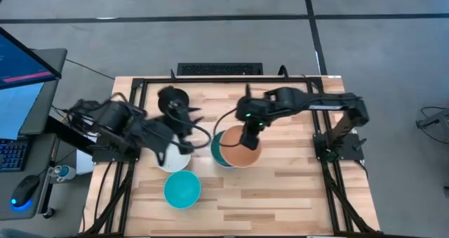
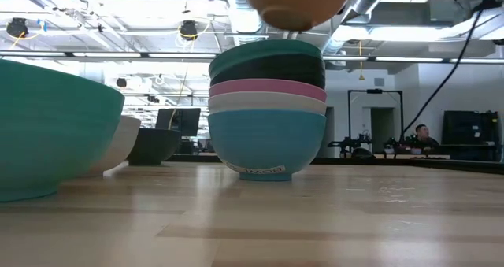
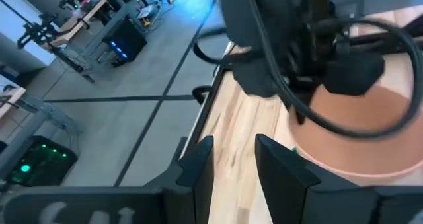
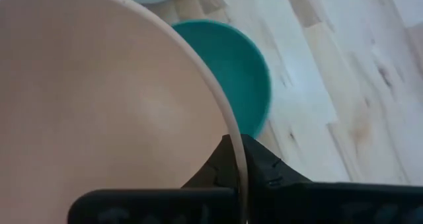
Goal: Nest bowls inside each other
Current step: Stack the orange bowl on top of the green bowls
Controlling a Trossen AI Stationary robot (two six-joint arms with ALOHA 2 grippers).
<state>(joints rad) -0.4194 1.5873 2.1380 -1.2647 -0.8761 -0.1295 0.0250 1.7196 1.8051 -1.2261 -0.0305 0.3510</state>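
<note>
A stack of nested bowls (image 2: 266,113) stands mid-table: cyan at the bottom, then white, pink, black and teal-green on top (image 4: 241,69). My right gripper (image 1: 250,141) is shut on an orange bowl (image 1: 240,154), which hangs just above the stack (image 1: 217,148); the bowl's base (image 2: 298,7) shows in the low view. My left gripper (image 1: 187,145) hovers open beside a loose white bowl (image 1: 172,159) and holds nothing. A cyan bowl (image 1: 182,189) and a black bowl (image 1: 172,97) sit upright by themselves on the table. My right gripper pinches the orange bowl's rim (image 4: 231,135) on its far side, one finger inside the bowl and one outside. The fingers come from above, pointing down. The bowl is lifted clear, mouth up and about level, over the teal-green top bowl and offset a little toward the table's right.
The table is light wood with a black frame (image 1: 140,83) round its edges. Bare wood (image 1: 295,189) lies to the right of and in front of the stack. A keyboard, mouse and monitor stand off the table's left side. A person (image 2: 420,133) sits far back in the room.
</note>
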